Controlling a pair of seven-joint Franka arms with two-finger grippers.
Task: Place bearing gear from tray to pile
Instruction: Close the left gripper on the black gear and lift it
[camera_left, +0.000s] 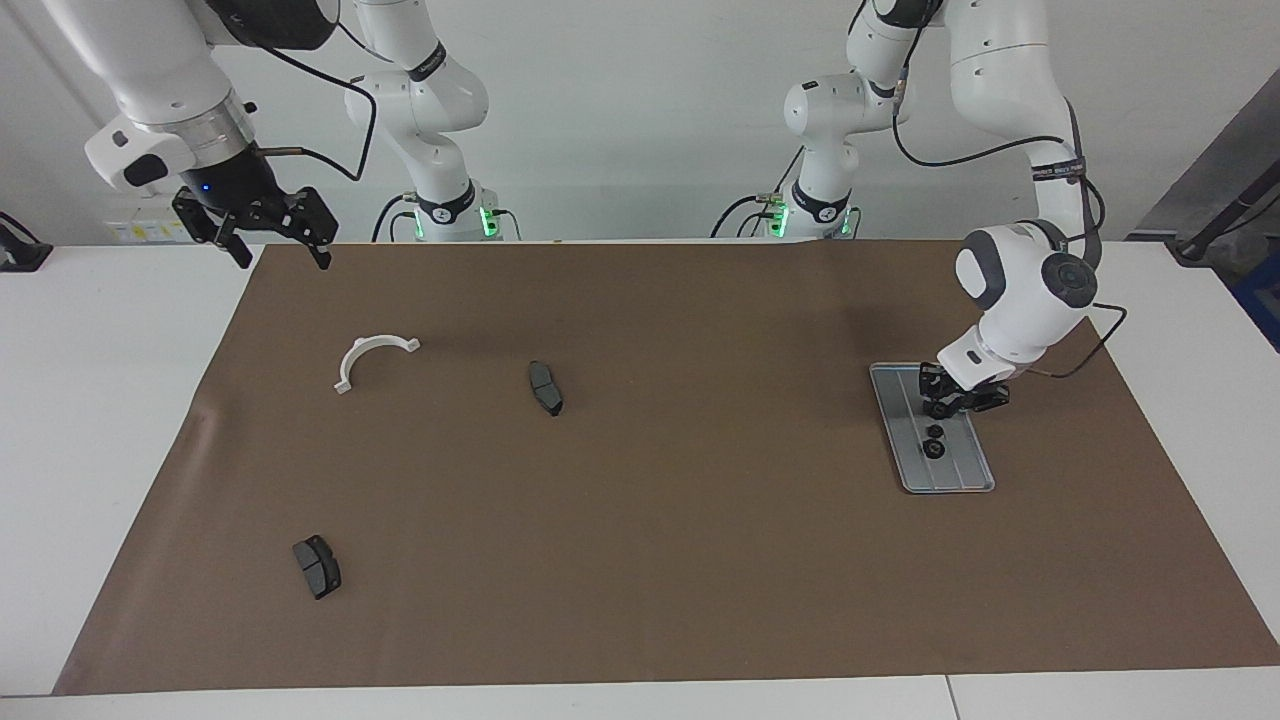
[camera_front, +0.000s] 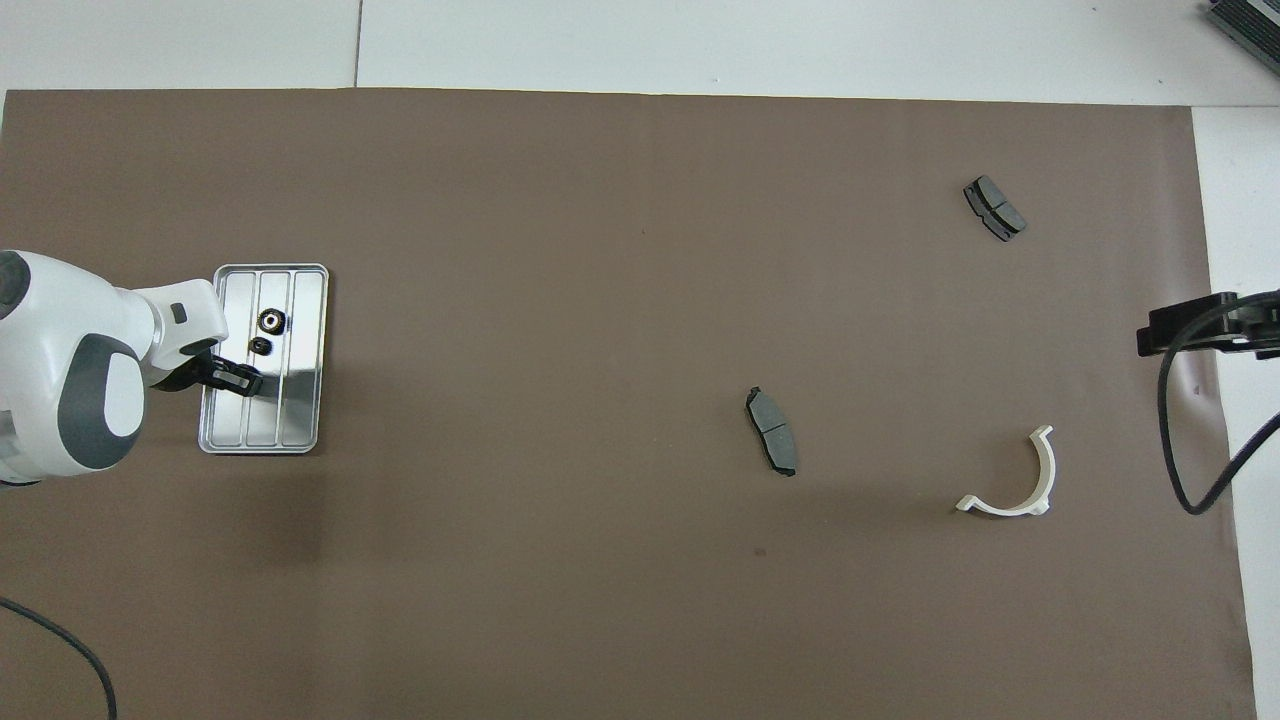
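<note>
The left tool (camera_left: 945, 404) sits low in the tray (camera_left: 962, 475); I cannot tell if it grips anything. The right tool (camera_left: 272, 240) waits open, upper left.

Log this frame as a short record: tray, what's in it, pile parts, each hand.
tray: silver tray, toward the left arm's end
tray contents: two small dark gears visible
pile: white half-ring bracket, two dark brake pads, spread on the brown mat
left hand: left hand down in the tray
right hand: right hand waits, raised, open

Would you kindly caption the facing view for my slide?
Left tool low over the tray; right tool waits, open.
</note>
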